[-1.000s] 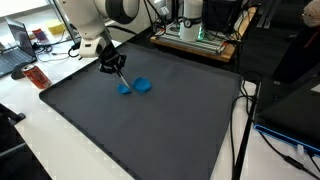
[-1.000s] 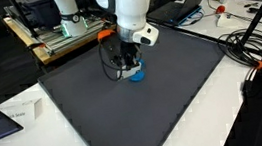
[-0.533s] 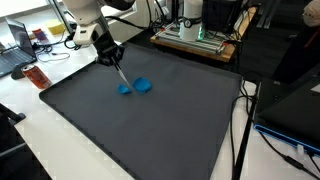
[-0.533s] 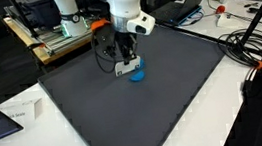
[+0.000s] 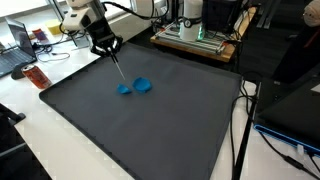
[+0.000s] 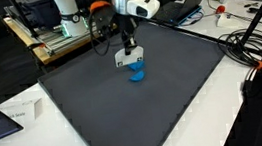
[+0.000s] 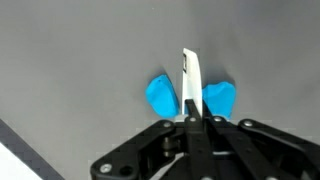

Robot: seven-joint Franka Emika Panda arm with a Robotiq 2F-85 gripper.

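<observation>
The gripper is clenched on a thin white blade, which hangs in the air above 2 blue lumps lying side by side on the dark grey mat.

Only 2 blue pieces interrupt the open mat.

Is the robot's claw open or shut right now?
Shut. In the wrist view the gripper has its jaws pressed together on a thin white blade, with no gap showing between them.
</observation>
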